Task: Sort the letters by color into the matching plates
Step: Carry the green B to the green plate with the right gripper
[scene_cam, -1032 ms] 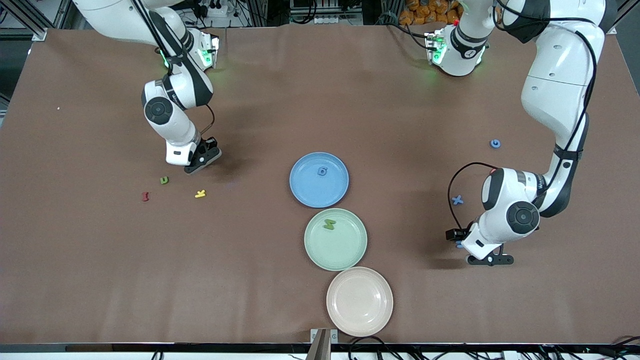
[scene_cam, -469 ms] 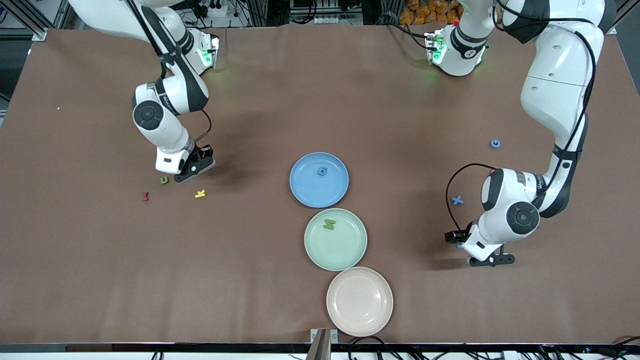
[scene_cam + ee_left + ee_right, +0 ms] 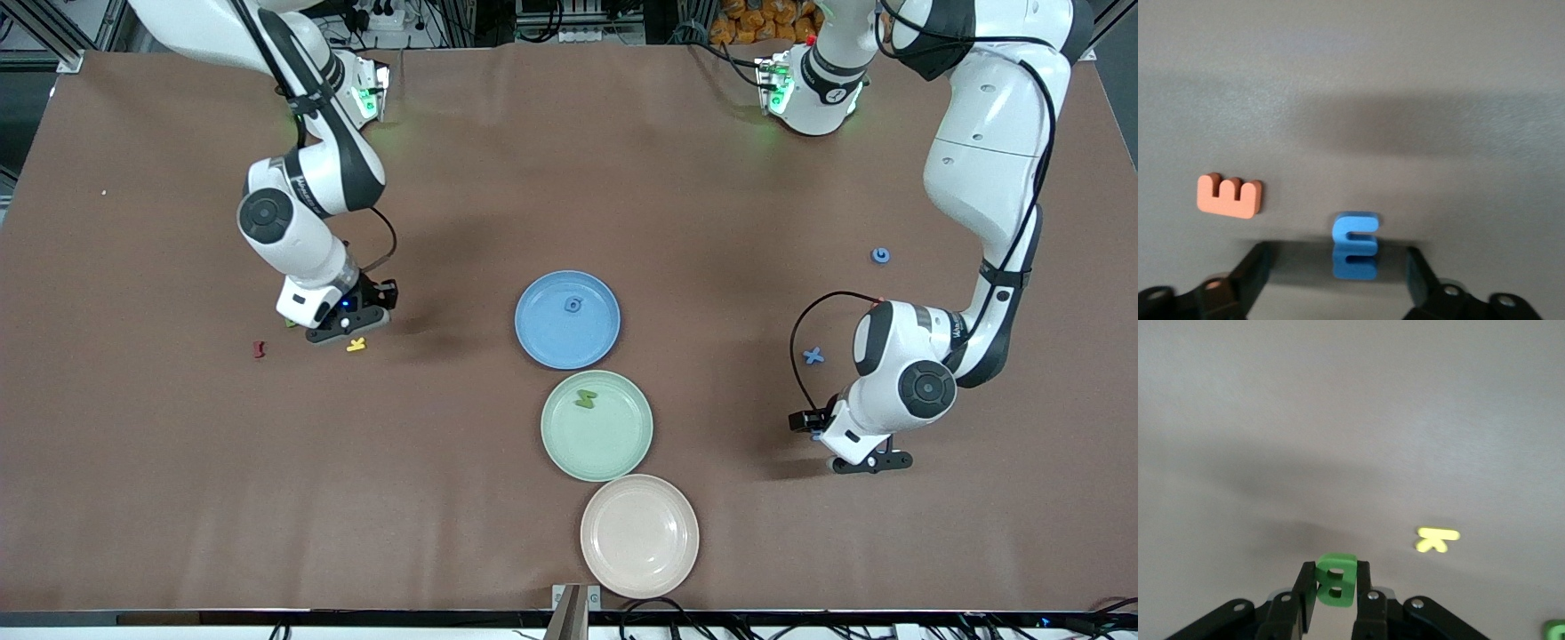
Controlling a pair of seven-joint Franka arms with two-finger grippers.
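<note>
A brown table [image 3: 178, 462] carried three plates [image 3: 597, 425]. The right gripper [image 3: 1336, 600] pinched a green letter [image 3: 1335, 579] over it; the left gripper [image 3: 1338, 277] straddled a blue letter [image 3: 1355, 235], fingers wide.

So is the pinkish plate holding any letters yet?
No, the pinkish-beige plate is bare inside, while the blue plate holds a blue letter and the green plate holds a green letter.
</note>
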